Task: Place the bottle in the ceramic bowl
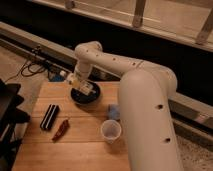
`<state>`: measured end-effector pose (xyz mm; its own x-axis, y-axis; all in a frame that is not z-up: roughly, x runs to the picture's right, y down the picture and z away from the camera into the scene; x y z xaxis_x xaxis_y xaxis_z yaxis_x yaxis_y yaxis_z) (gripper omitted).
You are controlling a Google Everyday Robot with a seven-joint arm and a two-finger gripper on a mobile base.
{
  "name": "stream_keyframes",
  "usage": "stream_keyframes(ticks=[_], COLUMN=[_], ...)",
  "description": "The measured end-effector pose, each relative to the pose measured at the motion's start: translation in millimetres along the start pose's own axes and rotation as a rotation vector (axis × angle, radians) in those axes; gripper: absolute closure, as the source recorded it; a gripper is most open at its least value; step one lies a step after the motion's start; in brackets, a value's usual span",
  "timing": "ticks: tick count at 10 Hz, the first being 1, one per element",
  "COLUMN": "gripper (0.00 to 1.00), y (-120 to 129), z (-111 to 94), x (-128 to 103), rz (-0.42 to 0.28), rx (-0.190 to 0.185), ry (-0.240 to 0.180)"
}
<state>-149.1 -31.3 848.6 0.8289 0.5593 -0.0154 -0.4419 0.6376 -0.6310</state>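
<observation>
The dark glossy ceramic bowl (85, 95) sits at the back middle of the wooden table (75, 150). My gripper (80, 84) hangs from the white arm directly over the bowl, at its left rim. It is letting go of the small white bottle with the tan label (88, 89), which lies tilted just above the bowl's inside. The fingertips are partly hidden behind the bottle.
A black rectangular block (50, 116) and a small red-brown object (61, 130) lie front left of the bowl. A clear plastic cup (111, 131) stands front right, with a blue item (114, 111) behind it. My arm's bulky white forearm (150, 120) covers the table's right side. A dark chair (7, 115) stands at the left.
</observation>
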Motion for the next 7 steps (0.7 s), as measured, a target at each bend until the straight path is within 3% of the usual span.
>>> stream_keyframes(ticks=[3,7], gripper=[0.22,0.6], y=[-9.9,-6.5], z=[-3.0,5.2], x=[8.3,-3.9], rz=[0.063,0.053], rx=[0.034,0.028], ry=[0.02,0.015])
